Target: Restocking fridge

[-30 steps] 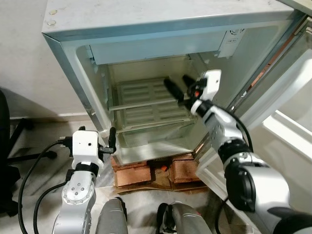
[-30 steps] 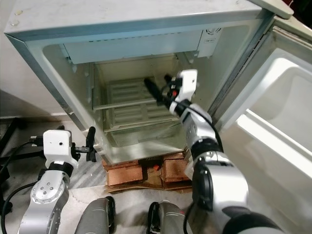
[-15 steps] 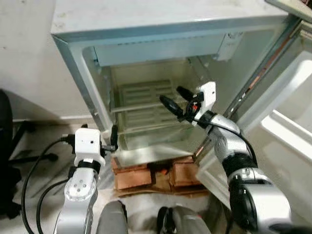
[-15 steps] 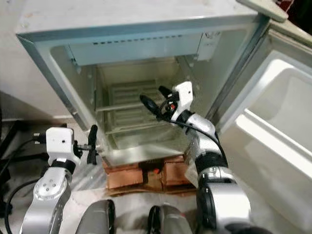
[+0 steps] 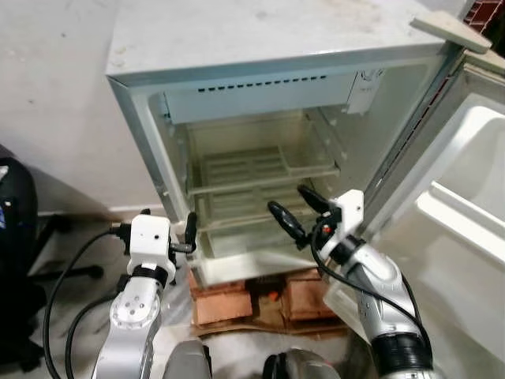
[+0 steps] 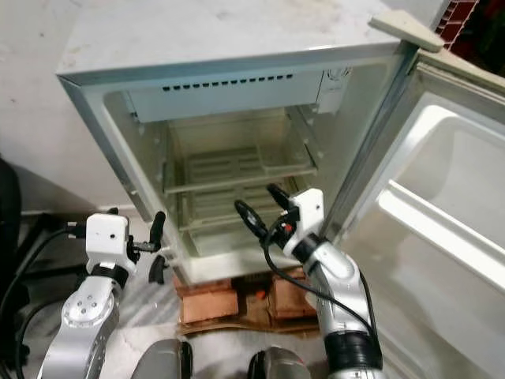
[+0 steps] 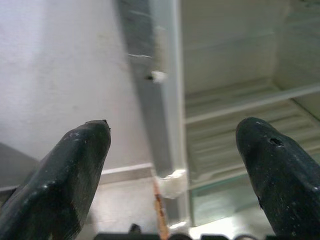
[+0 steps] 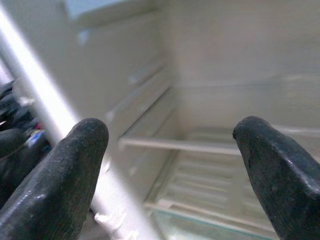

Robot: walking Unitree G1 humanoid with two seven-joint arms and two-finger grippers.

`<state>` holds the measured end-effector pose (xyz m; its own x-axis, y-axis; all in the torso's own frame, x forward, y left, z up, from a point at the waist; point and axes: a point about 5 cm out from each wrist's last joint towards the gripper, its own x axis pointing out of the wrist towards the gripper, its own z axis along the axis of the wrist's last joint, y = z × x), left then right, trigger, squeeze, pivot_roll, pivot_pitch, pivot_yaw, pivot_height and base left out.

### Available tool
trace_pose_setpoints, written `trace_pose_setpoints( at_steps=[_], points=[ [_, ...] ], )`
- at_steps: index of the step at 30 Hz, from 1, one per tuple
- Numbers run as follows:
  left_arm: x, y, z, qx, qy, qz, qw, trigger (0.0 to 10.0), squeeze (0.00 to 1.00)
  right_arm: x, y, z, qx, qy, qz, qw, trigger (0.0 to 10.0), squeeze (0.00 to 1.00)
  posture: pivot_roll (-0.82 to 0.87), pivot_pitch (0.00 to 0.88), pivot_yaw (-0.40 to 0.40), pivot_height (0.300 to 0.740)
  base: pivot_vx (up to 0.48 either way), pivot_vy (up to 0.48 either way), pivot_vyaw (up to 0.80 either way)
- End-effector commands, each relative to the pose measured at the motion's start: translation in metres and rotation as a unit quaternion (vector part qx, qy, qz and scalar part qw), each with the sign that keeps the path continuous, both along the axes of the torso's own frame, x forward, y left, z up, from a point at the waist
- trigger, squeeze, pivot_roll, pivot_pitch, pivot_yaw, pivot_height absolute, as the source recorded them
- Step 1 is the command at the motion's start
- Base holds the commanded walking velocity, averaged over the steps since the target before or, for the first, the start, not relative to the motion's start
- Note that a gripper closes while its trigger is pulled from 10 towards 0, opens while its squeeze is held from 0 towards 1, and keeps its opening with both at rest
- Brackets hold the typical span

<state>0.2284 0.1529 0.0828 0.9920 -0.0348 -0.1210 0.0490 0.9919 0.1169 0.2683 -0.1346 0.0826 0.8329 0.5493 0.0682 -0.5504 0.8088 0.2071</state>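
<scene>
A small white fridge stands open before me, its wire shelf and the lower shelf bare. My right gripper hangs open and holds nothing, just in front of the lower part of the opening; in the right wrist view, the right gripper looks in at the bare shelves. My left gripper is open and holds nothing, low by the fridge's left front edge; the left wrist view has the left gripper facing that frame edge.
The fridge door is swung wide open on the right. The fridge rests on bricks. A dark chair and black cables are at the left. A white wall is behind.
My right gripper has drawn back from the upper shelf, out to the front of the opening. The whole view has shifted as the camera moved. The left gripper keeps its place.
</scene>
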Motion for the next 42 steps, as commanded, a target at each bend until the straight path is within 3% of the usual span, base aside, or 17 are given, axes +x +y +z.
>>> trace_pose_setpoints(
  at_steps=[1, 5, 9, 14, 16, 17, 23, 42],
  points=[
    [0.0, 0.004, -0.005, 0.009, 0.008, 0.004, 1.0, 10.0, 0.0, -0.007, -0.004, -0.001, -0.002, 0.008, -0.051, 0.999, 10.0, 0.0, 0.01, 0.0, 0.01, 0.74, 0.0, 0.0, 0.0],
    [0.006, 0.004, -0.005, 0.012, 0.004, 0.009, 1.0, 10.0, 0.0, -0.016, -0.005, -0.007, 0.01, 0.031, -0.107, 0.994, 10.0, 0.0, 0.0, 0.0, 0.032, 0.74, 0.0, 0.0, 0.0],
    [0.011, 0.007, 0.001, 0.012, -0.008, 0.018, 1.0, 10.0, 0.0, -0.012, -0.004, -0.003, -0.046, 0.01, -0.129, 0.991, 10.0, 0.0, -0.02, 0.005, 0.036, 0.74, 0.0, 0.0, 0.0],
    [0.009, 0.013, -0.003, 0.018, -0.006, 0.024, 1.0, 10.0, 0.0, -0.006, -0.019, -0.001, -0.07, 0.011, -0.179, 0.981, 10.0, 0.0, -0.03, 0.009, 0.017, 0.74, 0.0, 0.0, 0.0],
    [0.008, 0.012, -0.007, 0.021, 0.0, 0.025, 0.999, 10.0, 0.0, -0.007, -0.022, -0.002, -0.056, 0.003, -0.204, 0.977, 10.0, 0.0, -0.03, 0.0, 0.012, 0.74, 0.0, 0.0, 0.0],
    [0.008, 0.008, -0.009, 0.017, 0.003, 0.019, 1.0, 10.0, 0.0, -0.008, -0.024, -0.004, -0.077, 0.006, -0.219, 0.973, 10.0, 0.0, -0.03, 0.0, 0.007, 0.74, 0.0, 0.0, 0.0],
    [0.013, 0.002, -0.01, 0.014, 0.002, 0.009, 1.0, 10.0, 0.0, -0.012, -0.029, -0.012, -0.064, 0.039, -0.238, 0.968, 10.0, 0.0, -0.04, 0.0, 0.008, 0.74, -0.042, 0.0, 0.0],
    [0.024, -0.001, -0.007, 0.014, -0.011, 0.0, 1.0, 10.0, 0.0, -0.001, -0.031, -0.01, -0.058, 0.032, -0.252, 0.965, 10.0, 0.0, -0.03, 0.0, 0.026, 0.74, -0.257, 0.0, 0.0]
  ],
)
